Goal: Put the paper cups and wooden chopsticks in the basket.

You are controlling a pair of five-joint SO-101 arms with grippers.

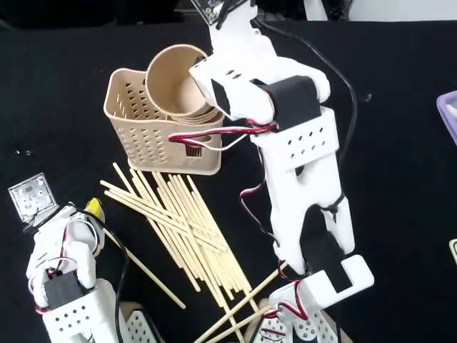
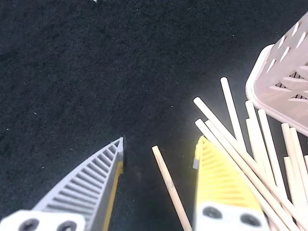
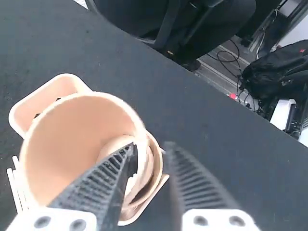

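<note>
- Keeping the left gripper (image 2: 161, 144) spread wide and holding nothing, low over the black table (image 2: 72, 62), with one loose wooden chopstick (image 2: 168, 185) lying between its grey and yellow fingers.
- Leaving the rest of the wooden chopsticks (image 1: 189, 229) fanned flat on the table, none in the basket yet, their far ends running up to its near wall.
- Standing the beige slotted basket (image 1: 153, 139) upright beyond that pile, with a nest of paper cups (image 1: 203, 116) inside it.
- Tipping one more paper cup (image 1: 171, 75) over that nest, mouth leaning well off upright, base seemingly resting in the stack.
- Straddling this cup's wall with the right gripper (image 3: 149, 147), one finger inside and one outside, parted a little with a sliver of gap beside the wall, so apparently not clamping.
- Judging the step in hand as seating this cup: squaring it up over the nest, pressing straight down until it settles, then lifting the inner finger straight up so as not to drag the cup out or tip the light basket.
- Steering clear of the purple thing (image 1: 448, 107) cut off at the far right.
</note>
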